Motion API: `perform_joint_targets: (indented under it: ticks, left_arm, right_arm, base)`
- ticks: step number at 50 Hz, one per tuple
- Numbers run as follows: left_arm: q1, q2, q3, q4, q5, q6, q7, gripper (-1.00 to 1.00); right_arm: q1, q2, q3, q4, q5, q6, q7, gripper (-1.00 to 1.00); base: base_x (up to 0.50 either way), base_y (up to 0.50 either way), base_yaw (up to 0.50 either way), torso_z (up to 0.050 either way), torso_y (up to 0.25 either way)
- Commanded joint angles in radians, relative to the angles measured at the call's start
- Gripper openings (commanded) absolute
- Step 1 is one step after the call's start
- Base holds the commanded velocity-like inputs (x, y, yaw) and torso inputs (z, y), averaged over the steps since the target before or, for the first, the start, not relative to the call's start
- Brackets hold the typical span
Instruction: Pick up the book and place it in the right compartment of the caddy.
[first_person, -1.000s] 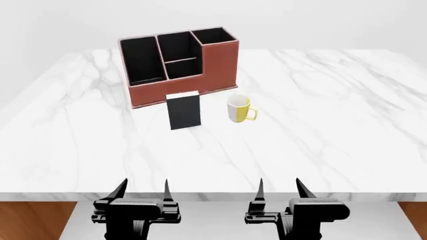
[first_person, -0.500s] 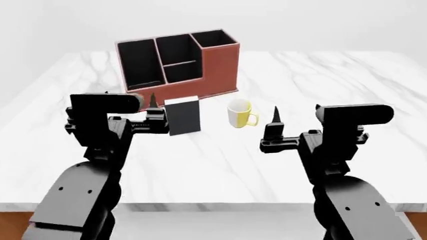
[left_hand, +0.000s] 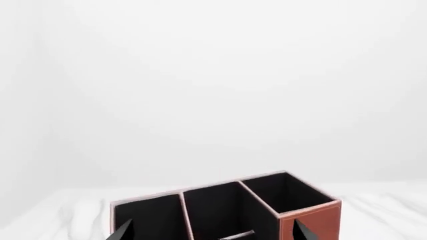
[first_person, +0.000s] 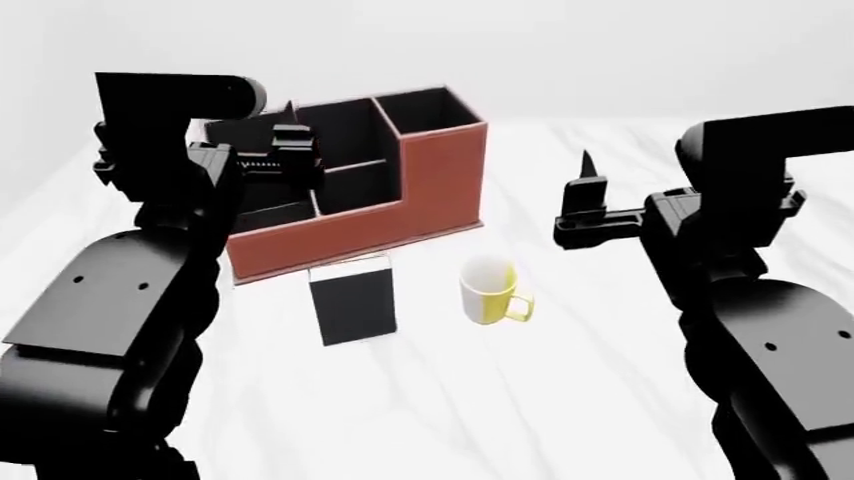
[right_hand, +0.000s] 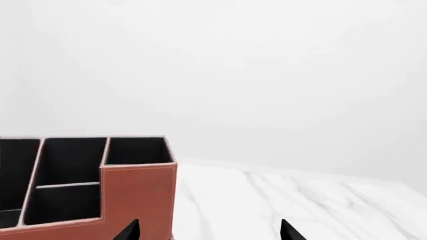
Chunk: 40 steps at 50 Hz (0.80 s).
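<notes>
The black book (first_person: 354, 302) stands upright on the white marble table (first_person: 561, 400), just in front of the red-brown caddy (first_person: 441, 185). The right compartment (first_person: 430, 110) is the tall cell at the caddy's far right. My left gripper (first_person: 254, 145) is open and empty, raised in front of the caddy's left cells. My right gripper (first_person: 617, 175) is open and empty, raised to the right of the caddy. The left wrist view shows the caddy (left_hand: 312, 220), its right compartment (left_hand: 287, 192) and the open gripper (left_hand: 212, 235). The right wrist view shows the caddy (right_hand: 137, 192), its compartment (right_hand: 137, 150) and the open gripper (right_hand: 210, 234). The book is out of both wrist views.
A yellow mug (first_person: 491, 290) stands on the table right of the book, in front of the caddy's right end. My two large black arms fill the head view's left and right sides. The marble top (right_hand: 280, 200) stretches to the right of the caddy.
Both arms have risen from below the table's front edge and reached forward to caddy height. The head view has moved closer. The book, mug and caddy stand as before.
</notes>
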Motion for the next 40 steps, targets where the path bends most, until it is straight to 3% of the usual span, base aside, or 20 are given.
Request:
perform_joint_targets:
  ticks: [1, 40]
  left_arm:
    - [-0.024, -0.007, 0.009, -0.015, -0.006, -0.003, -0.004, 1.00]
    - [-0.035, -0.023, 0.016, -0.029, -0.029, 0.013, -0.023, 1.00]
  right_arm:
    - [0.027, 0.009, 0.003, -0.002, 0.014, 0.025, -0.004, 1.00]
    - [0.019, 0.023, -0.024, -0.002, 0.023, -0.005, 0.007, 1.00]
  base:
    - [0.50, 0.00, 0.00, 0.000, 0.000]
    - [0.50, 0.01, 0.00, 0.000, 0.001]
